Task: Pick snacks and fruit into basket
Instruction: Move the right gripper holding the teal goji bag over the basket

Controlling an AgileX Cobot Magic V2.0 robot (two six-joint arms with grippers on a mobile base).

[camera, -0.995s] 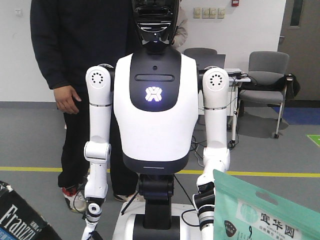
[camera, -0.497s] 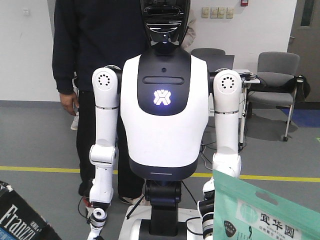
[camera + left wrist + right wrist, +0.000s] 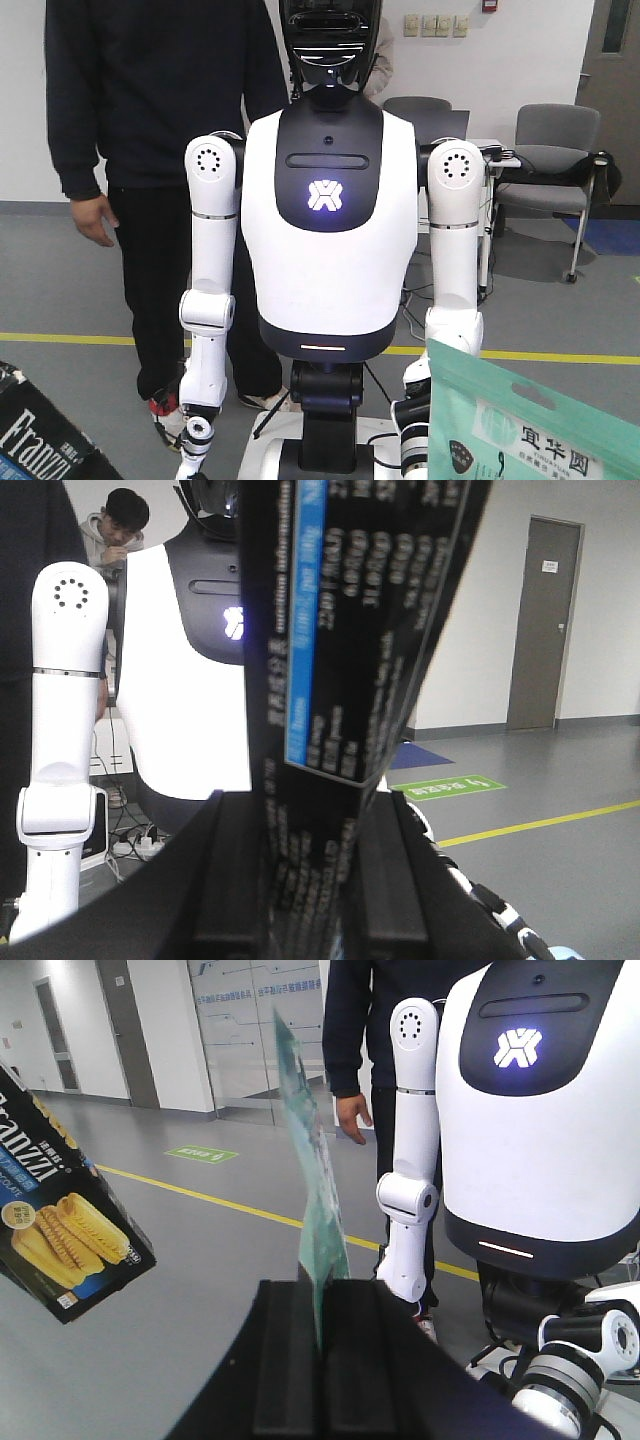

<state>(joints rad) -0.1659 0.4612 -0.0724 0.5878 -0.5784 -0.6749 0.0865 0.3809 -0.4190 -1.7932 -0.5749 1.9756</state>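
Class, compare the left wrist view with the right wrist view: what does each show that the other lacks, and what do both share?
Only the left wrist view: the left fingers clamped on the black packet, its blue-striped side filling the frame, a brown door and a person in a grey hoodie.
Only the right wrist view: the right fingers clamped on the mint-green pouch, seen edge-on, and the packet's lettered front with yellow food pictured.
Both: the white humanoid robot with a lit chest logo and the yellow floor line.

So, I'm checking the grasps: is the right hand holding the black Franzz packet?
No, the right hand is shut on the mint-green pouch; the black packet sits apart at the left.
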